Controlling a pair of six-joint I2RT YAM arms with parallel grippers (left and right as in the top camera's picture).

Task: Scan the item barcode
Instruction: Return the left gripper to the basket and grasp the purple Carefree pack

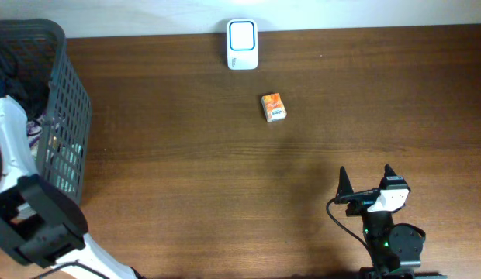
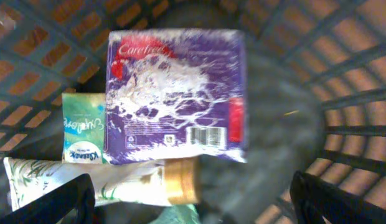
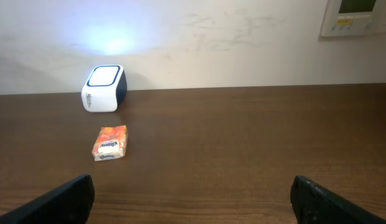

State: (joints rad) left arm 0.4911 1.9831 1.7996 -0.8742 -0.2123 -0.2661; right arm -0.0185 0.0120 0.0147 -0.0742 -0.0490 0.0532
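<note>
the left end effector (image 2: 193, 193) hangs inside the dark mesh basket (image 1: 66, 108), which stands at the left edge of the overhead frame. its two fingers show only as dark tips in the lower corners of the left wrist view, spread wide with nothing between them. below it, in the upper middle of that view, a purple carefree pack (image 2: 174, 93) lies flat, its barcode (image 2: 207, 135) facing up near the lower right corner. a green kleenex packet (image 2: 84, 134) lies at the pack's lower left edge, and a pale tube with a gold cap (image 2: 127, 183) lies just under both. the right end effector (image 1: 365, 174) sits over the brown table (image 1: 186, 194) in the lower right of the overhead frame, jaws released and empty. a small orange packet (image 1: 274, 107) lies on the table at upper centre, well apart from both arms. the white scanner (image 1: 242, 44) stands at the table's back edge, top centre, near the packet.
</note>
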